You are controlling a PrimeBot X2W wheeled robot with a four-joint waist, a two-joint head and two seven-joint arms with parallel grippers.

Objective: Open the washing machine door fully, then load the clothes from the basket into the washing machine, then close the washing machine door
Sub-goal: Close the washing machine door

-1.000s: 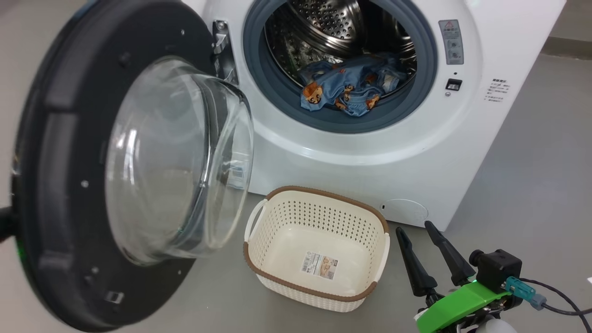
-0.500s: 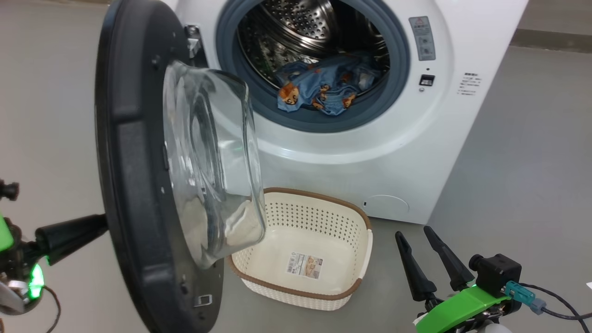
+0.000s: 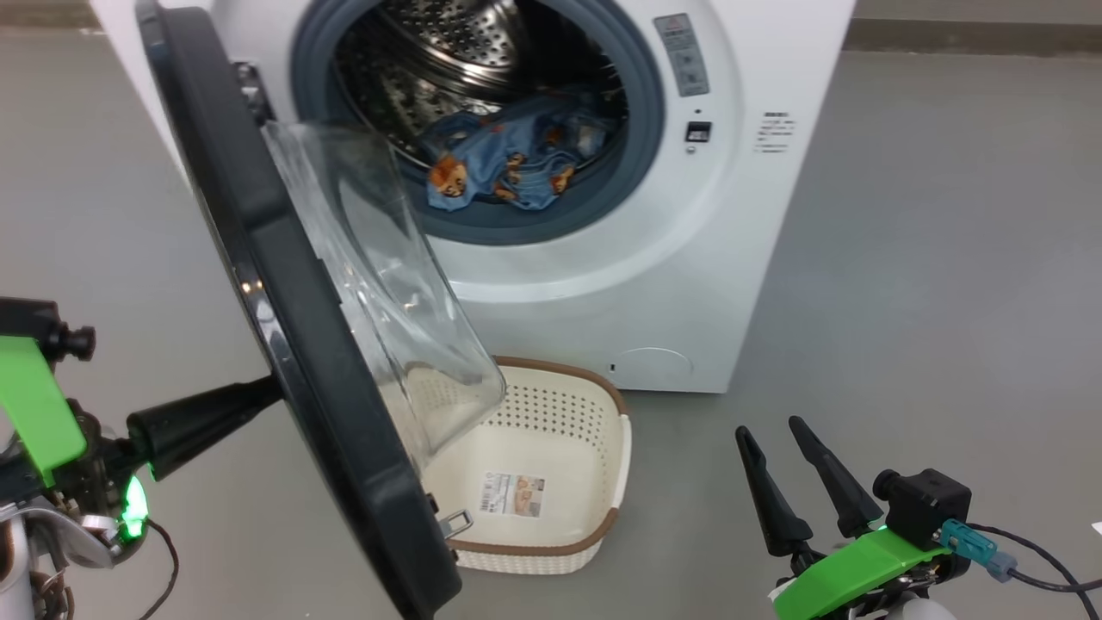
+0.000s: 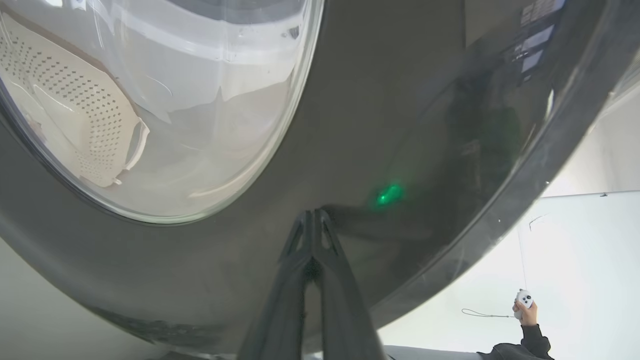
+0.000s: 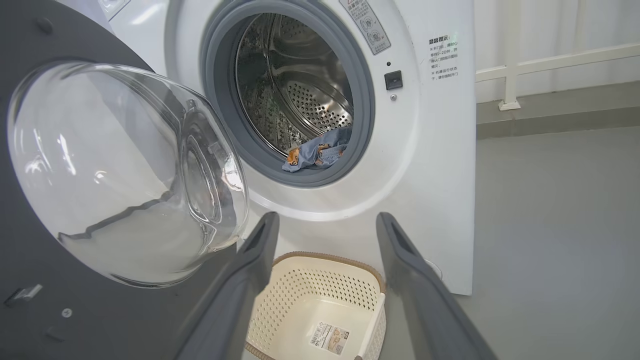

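Far left: the left pincer [image 3: 254, 389] has its two dark fingers pressed together, nothing between them, tips right up against the glossy outer face of the washing machine door [image 3: 301, 362]. The door stands swung out from the washing machine [image 3: 689, 258], nearly edge-on in the head view. Its black rim runs from the upper left down to the bottom edge of that view, and the glass bowl [image 3: 379, 284] bulges toward the drum side.

The drum mouth is wide open. The clothes [image 3: 508, 159] lie inside at the bottom front of the drum, just behind the grey rubber ring [image 3: 641, 146].

On the floor just in front of the machine sits the basket [image 3: 551, 405], empty apart from its label sticker. In the head view, the door's lower rim and bowl cover its left part, so it's tight there.

Right of the basket, the right pincer [image 3: 769, 428] hangs with its fingers spread and nothing between them, apart from the basket. Beyond it there's loads of bare grey floor [image 3: 930, 258].
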